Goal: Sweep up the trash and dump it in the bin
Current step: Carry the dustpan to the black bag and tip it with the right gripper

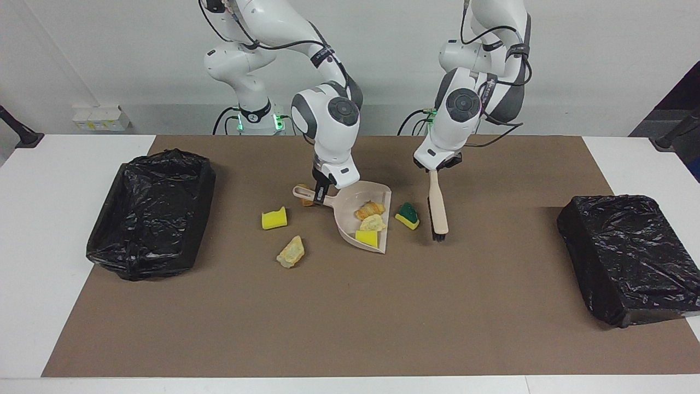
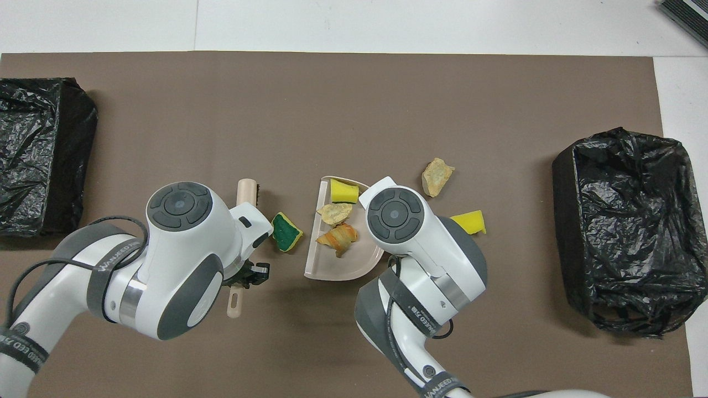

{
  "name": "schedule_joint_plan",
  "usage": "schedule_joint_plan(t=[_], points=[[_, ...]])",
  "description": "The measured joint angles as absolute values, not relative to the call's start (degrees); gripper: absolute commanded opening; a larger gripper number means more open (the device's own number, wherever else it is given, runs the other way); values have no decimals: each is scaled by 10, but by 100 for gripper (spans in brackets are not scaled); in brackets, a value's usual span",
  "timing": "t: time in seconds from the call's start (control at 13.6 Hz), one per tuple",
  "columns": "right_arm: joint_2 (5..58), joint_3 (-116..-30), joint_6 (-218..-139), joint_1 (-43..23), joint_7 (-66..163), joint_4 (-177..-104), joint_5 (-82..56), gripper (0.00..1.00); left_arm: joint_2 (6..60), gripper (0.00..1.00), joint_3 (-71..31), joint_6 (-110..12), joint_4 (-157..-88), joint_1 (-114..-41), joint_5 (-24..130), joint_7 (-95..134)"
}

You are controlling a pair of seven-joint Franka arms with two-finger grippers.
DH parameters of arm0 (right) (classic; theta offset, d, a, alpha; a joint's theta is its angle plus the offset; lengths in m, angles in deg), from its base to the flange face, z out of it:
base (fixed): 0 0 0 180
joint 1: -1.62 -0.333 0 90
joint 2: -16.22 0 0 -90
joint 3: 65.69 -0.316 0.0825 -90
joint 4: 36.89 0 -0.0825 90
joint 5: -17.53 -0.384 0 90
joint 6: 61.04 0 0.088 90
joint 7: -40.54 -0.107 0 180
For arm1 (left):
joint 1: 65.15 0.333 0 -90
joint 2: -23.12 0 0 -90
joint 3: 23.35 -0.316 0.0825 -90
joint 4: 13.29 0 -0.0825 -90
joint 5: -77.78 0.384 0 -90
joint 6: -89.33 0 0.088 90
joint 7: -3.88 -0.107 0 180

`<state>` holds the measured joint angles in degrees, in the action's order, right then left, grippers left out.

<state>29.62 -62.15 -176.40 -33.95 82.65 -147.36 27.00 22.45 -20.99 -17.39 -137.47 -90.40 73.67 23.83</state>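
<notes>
My right gripper (image 1: 321, 191) is shut on the handle of the beige dustpan (image 1: 367, 192), which rests on the brown mat. Three pieces of trash lie in it: an orange bread lump (image 1: 369, 209), a pale lump (image 1: 373, 222) and a yellow sponge piece (image 1: 366, 237). My left gripper (image 1: 435, 171) is shut on the brush (image 1: 438, 205), whose bristles are lifted off the mat. The green-and-yellow sponge (image 1: 407, 215) lies tilted between the brush and the dustpan's open edge, also visible from overhead (image 2: 286, 231). A black-lined bin (image 1: 150, 210) stands at the right arm's end.
Loose on the mat beside the dustpan toward the right arm's end lie a yellow sponge piece (image 1: 274, 218), a tan lump (image 1: 291, 252) and a small orange piece (image 1: 306, 201) by the handle. A second black-bagged bin (image 1: 629, 257) stands at the left arm's end.
</notes>
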Motion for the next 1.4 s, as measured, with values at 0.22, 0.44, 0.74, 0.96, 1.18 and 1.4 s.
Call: schedule_joint_plan(t=[0.22,0.44,0.74,0.96,1.18,1.4], points=[[296,-621,-1764,-339,826,-1474,270,0,238,0,-201,-230,-1396,-924,736,233],[296,-621,-1764,-339,826,-1474,270,0,241,0,-196,-243,-1396,-976,720,234],[296,-621,-1764,-339,826,-1474,270,0,238,0,-193,-245,-1391,-1051,688,273],[296,-621,-1764,-339,826,-1475,270,0,237,0,-193,-245,-1383,-1067,688,300],[296,-621,-1764,-339,826,-1475,270,0,236,0,-201,-237,-1382,-1066,688,300],[296,-621,-1764,-339,826,-1475,270,0,214,0,-208,-190,-1374,-1056,690,300]])
